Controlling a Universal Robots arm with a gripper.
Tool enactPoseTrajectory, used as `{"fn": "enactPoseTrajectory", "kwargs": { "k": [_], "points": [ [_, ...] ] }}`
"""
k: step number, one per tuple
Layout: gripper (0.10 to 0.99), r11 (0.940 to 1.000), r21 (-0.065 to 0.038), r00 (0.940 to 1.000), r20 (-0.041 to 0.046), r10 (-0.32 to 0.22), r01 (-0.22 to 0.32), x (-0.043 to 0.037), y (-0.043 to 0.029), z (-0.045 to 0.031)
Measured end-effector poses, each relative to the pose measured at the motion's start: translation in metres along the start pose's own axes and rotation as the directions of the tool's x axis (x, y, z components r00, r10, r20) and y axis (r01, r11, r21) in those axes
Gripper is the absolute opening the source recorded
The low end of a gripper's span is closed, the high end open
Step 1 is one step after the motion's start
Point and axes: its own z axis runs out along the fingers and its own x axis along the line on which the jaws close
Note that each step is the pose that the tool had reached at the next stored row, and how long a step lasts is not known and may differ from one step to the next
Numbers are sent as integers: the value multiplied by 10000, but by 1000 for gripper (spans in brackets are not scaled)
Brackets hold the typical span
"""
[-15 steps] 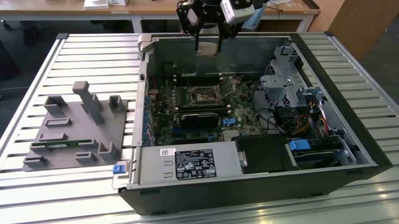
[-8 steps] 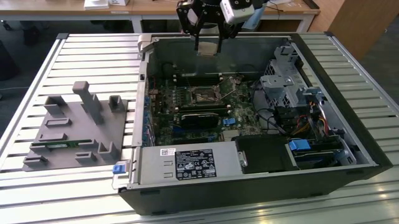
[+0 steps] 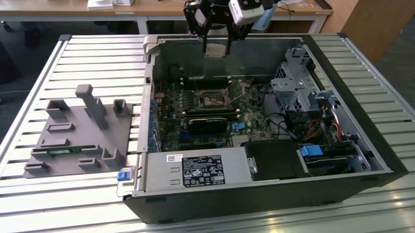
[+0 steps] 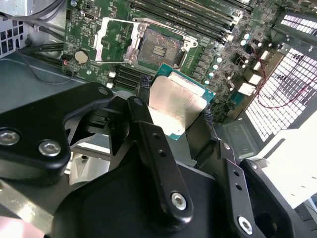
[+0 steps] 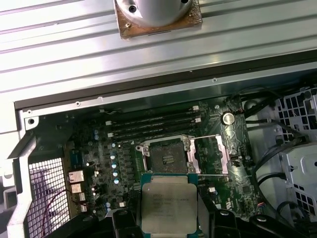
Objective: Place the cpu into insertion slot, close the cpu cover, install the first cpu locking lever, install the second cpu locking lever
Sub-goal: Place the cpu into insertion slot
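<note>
Gripper (image 3: 216, 47) hangs above the board in the open case (image 3: 272, 194). Its two fingers (image 4: 148, 134) pinch the cpu (image 4: 176, 106) by opposite edges, and the chip's metal face is visible in both wrist views. The slot (image 5: 167, 157) sits on the board (image 5: 94, 139) below and beyond the fingertips, well apart from the held chip, with its contact field exposed. The cover (image 5: 213, 154) lies swung open just beside the slot, clear of the fingers.
</note>
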Motion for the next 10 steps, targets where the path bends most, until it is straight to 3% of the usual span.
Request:
{"fn": "enactPoseTrajectory", "kwargs": {
  "k": [10],
  "points": [
    [541,9999,-3,9999,13,141,-141,0,0,0]
  ]
}}
